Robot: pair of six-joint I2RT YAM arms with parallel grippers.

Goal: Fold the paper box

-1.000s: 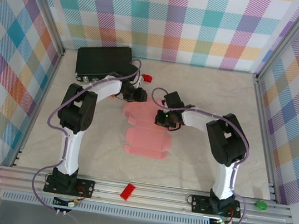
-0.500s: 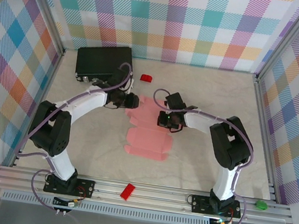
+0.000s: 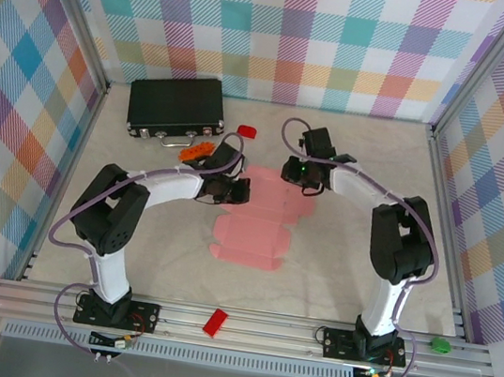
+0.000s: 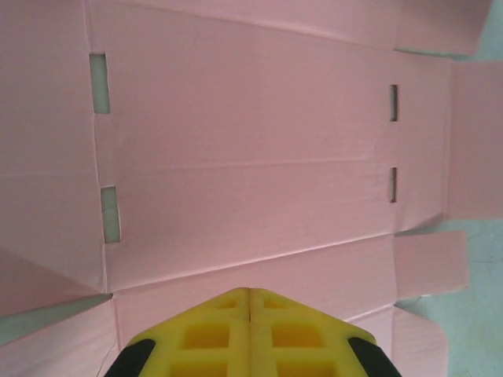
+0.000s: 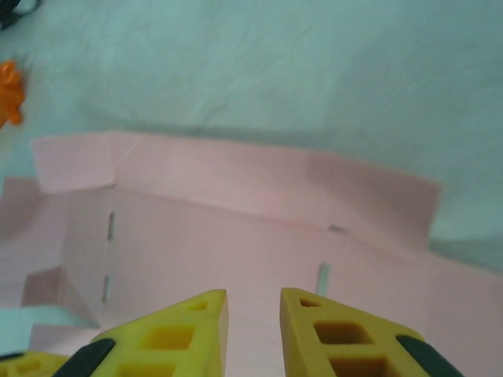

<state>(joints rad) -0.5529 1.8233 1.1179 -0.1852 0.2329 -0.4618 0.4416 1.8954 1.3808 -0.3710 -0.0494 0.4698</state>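
Observation:
The paper box (image 3: pixel 250 236) is a pale pink die-cut sheet lying flat in the middle of the table, its creases, slots and flaps showing. My left gripper (image 3: pixel 239 191) sits at the sheet's upper left edge. In the left wrist view its yellow fingertips (image 4: pixel 249 292) are pressed together over the pink sheet (image 4: pixel 236 141) with nothing between them. My right gripper (image 3: pixel 290 172) hovers at the sheet's far right corner. In the right wrist view its jaws (image 5: pixel 254 295) stand slightly apart above the card (image 5: pixel 220 228), holding nothing.
A black case (image 3: pixel 177 106) lies at the far left. A small red piece (image 3: pixel 247 131) and an orange piece (image 3: pixel 196 148) lie near it. Another red piece (image 3: pixel 215 321) rests on the front rail, and a green object (image 3: pixel 440 346) at the right.
My left gripper has moved toward the front along the sheet's left edge and closed. My right gripper has moved back and to the right, toward the sheet's far corner, and opened a little.

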